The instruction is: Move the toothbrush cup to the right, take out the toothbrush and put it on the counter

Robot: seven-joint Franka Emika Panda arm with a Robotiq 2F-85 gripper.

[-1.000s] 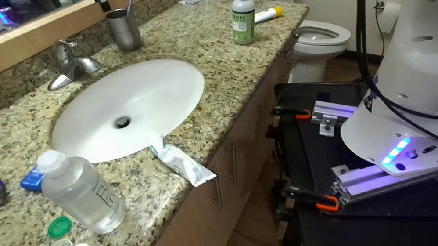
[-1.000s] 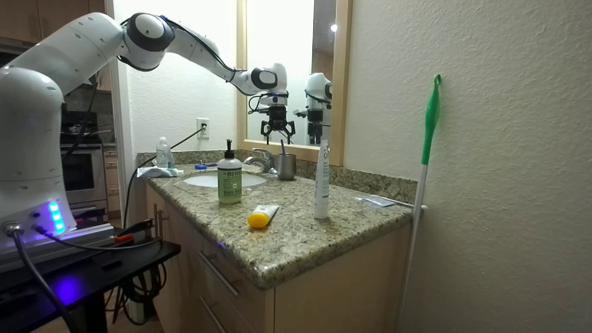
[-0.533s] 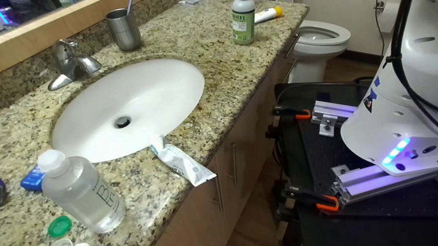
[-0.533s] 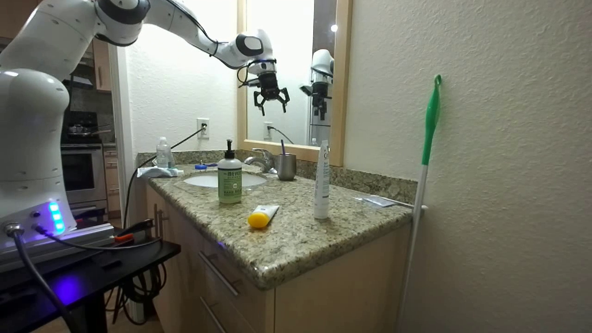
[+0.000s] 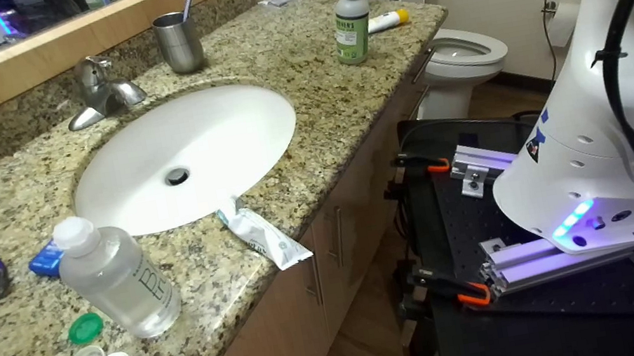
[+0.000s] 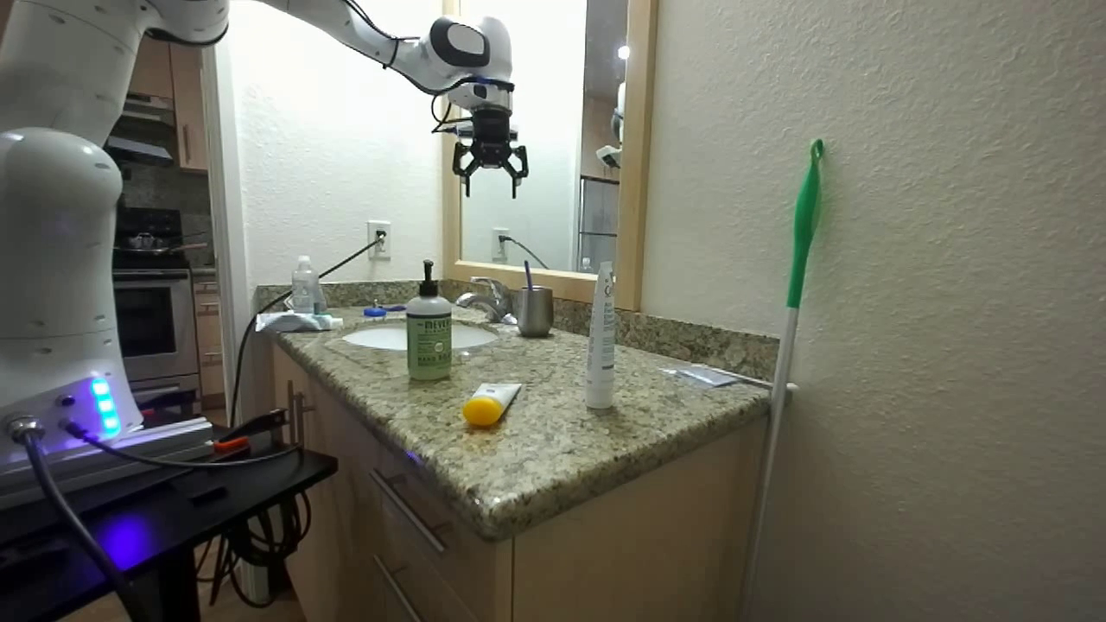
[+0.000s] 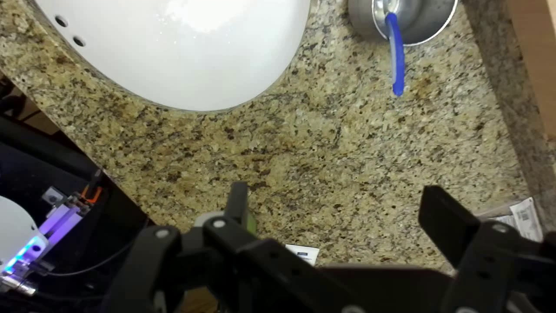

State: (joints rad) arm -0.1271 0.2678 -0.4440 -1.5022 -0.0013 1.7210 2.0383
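The grey metal toothbrush cup [image 5: 179, 43] stands upright on the speckled counter [image 5: 296, 55], beside the faucet by the backsplash. It also shows in an exterior view [image 6: 535, 313] and, cut off, at the top edge of the wrist view [image 7: 361, 19]. The toothbrush [image 5: 189, 1] leans in the cup with its blue-purple handle above the rim; the handle also shows in the wrist view [image 7: 396, 56]. Its lower end is inside the cup. My gripper [image 6: 491, 188] is open and empty, pointing down high above the counter and cup. In the wrist view its fingers [image 7: 334, 193] are wide apart.
A green soap bottle [image 6: 429, 337], a yellow-capped tube [image 6: 491, 404] and a standing white tube [image 6: 601, 345] are on the counter. The faucet [image 5: 103, 94] and sink [image 5: 220, 136] adjoin the cup. A flat packet [image 6: 707, 375] lies near the wall. The mirror [image 6: 536, 130] is behind.
My gripper has risen and moved left in an exterior view, away from above the cup. It tilted midway and now points straight down again. The cup and toothbrush have not moved.
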